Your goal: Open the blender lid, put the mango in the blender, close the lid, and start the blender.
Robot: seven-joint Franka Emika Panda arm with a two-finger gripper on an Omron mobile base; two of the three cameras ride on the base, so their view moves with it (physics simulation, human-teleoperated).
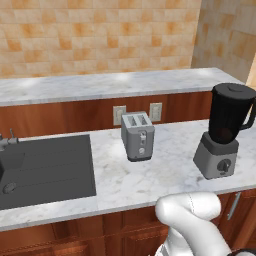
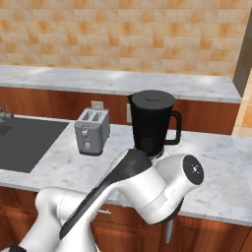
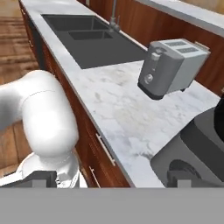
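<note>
The gripper [image 3: 112, 178] was seen in the hand view as two small dark fingertips [image 3: 39, 178] at the bottom, one at each side, set well apart with nothing between them, so the jaws were spread and empty. Just beyond the right-hand tip, the grey base of the blender [image 3: 197, 151] was seen close, with the curve of its round dial partly shown near that tip; whether the tip touched the base could not be told. Ahead of the jaws and further off, the toaster [image 3: 173, 65] was seen on the counter [image 3: 118, 105], clear of the blender. Beyond the toaster, well away from the jaws, the dark sink [image 3: 94, 41] was set into the counter, with a tap [image 3: 114, 17] at its far edge. In the left base view, the blender [image 1: 227, 131] was shown upright at the right of the counter [image 1: 150, 175], the lid [image 1: 234, 90] seated on the black jar, the handle turned to the right and the dial facing forward. The toaster [image 1: 138, 136] stood well apart to its left, and the sink [image 1: 45, 170] lay further left. Two wall sockets [image 1: 156, 111] were seen behind the toaster. In the right base view, the blender [image 2: 151, 123] was partly hidden behind the bent white arm, its lid [image 2: 151, 97] still on
</note>
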